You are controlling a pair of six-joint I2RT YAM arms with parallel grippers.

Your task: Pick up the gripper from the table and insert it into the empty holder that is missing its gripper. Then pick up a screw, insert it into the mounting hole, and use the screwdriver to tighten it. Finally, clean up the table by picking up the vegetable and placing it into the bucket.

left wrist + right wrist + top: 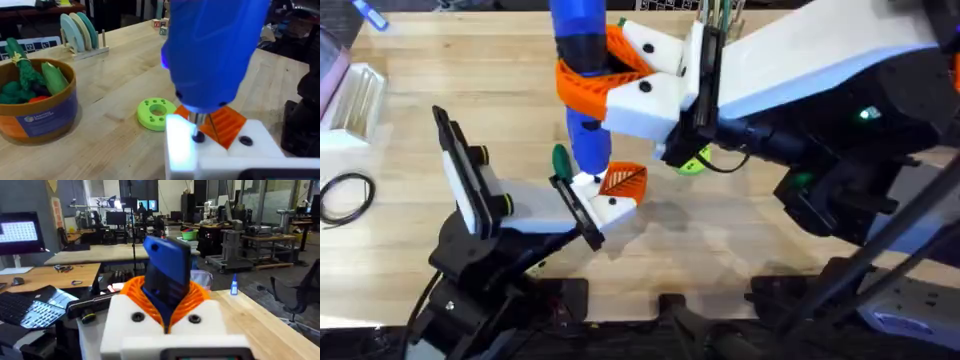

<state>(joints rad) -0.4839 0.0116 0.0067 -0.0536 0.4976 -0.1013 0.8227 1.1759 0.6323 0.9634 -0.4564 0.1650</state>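
Overhead, right claw [610,70] clamps screwdriver [582,90], tip at holder [610,207]; left claw closed

The small round bucket [35,107], blue-purple outside with a orange-brown rim, has a few lines of white writing on its side, seen from the left wrist, but the words are too small and fuzzy to read. Far back on the wooden surface [125,65] sit little toy blocks [161,27] with marks on them that cannot be read either
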